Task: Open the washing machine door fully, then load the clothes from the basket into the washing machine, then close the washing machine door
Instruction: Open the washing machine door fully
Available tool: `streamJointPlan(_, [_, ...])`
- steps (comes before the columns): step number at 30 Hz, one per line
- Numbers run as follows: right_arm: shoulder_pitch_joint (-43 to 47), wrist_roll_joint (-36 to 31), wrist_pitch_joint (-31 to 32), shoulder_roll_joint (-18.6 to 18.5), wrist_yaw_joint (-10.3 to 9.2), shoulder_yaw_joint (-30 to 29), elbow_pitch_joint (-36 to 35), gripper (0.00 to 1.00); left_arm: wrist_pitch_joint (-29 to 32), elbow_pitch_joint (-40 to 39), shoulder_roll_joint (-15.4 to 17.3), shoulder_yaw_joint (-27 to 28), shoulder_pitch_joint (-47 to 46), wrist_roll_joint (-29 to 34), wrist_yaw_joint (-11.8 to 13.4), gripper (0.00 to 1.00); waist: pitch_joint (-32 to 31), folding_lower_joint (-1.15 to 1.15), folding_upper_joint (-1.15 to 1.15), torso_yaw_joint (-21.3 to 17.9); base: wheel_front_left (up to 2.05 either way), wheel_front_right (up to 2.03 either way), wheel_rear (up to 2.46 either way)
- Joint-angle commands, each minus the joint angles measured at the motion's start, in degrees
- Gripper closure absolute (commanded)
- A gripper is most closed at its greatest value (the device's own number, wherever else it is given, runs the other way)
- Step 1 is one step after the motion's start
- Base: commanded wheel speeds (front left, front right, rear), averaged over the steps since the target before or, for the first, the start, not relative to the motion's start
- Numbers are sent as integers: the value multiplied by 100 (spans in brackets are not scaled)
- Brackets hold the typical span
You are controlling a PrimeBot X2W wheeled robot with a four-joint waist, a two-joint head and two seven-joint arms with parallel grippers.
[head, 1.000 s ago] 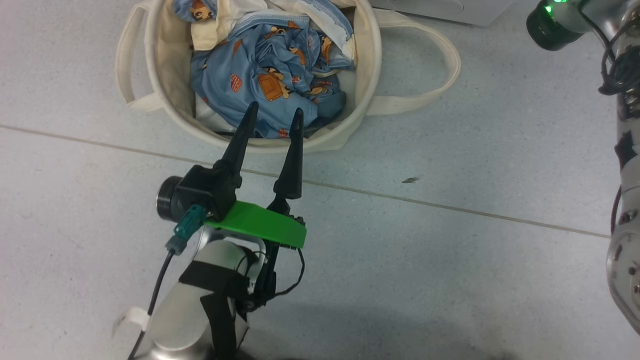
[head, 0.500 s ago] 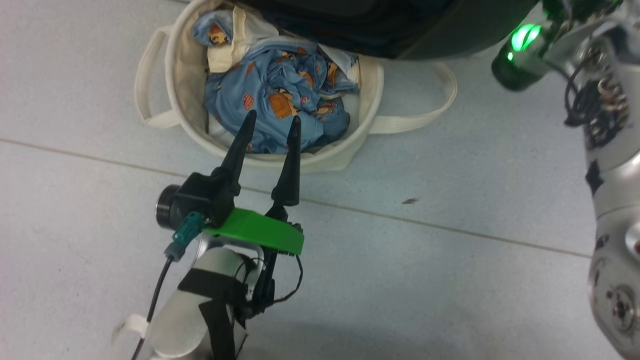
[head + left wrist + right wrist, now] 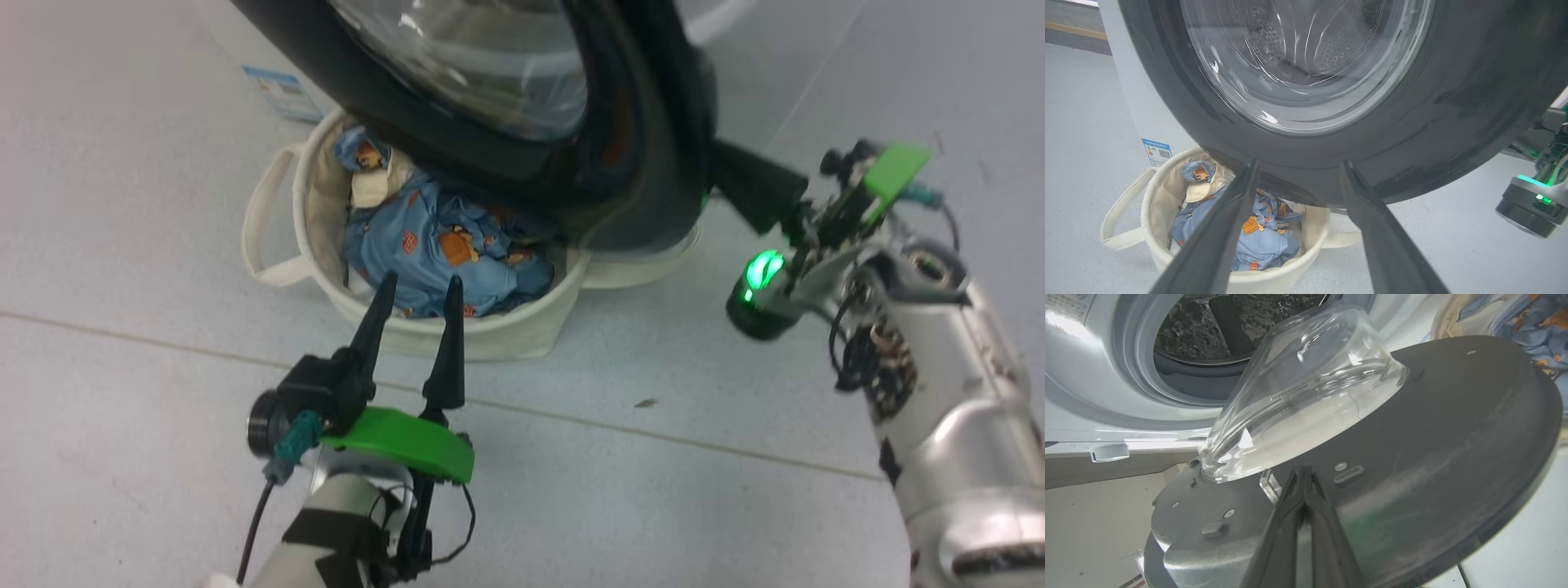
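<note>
The washing machine door [image 3: 645, 163] is swung out from the washing machine [image 3: 1086, 384] and hangs over the far side of the basket [image 3: 457, 339]. The basket is set just beside the washer, so the clothes [image 3: 433, 245] inside it are within short reach of the drum [image 3: 1208, 330]. The right gripper [image 3: 1303, 477] is held with its fingers pressed together, the tips laid against the door's inner face beside the glass dome, apparently as a pusher for widening the swing. The left gripper [image 3: 420, 282] is held spread wide above the basket's near rim, likely readied for the clothes. A blue-and-white sticker [image 3: 1156, 151] is seen on the washer, but its print is too small to be read.
</note>
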Motion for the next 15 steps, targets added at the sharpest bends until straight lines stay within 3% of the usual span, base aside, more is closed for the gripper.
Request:
streamJointPlan(1, [153, 187, -9, 149, 46, 260, -256, 100, -50, -103, 83, 211, 101, 2, -14, 0, -266, 1, -1, -14, 0, 0, 0])
streamJointPlan(10, [787, 1082, -770, 151, 46, 1506, -713, 100, -50, -24, 83, 328, 394, 42, -98, 0, -703, 1, -1, -30, 0, 0, 0])
streamJointPlan(15, [912, 1117, -1135, 151, 46, 2093, -723, 100, -50, -60, 83, 462, 444, 53, -118, 0, -809, 1, -1, 45, 0, 0, 0])
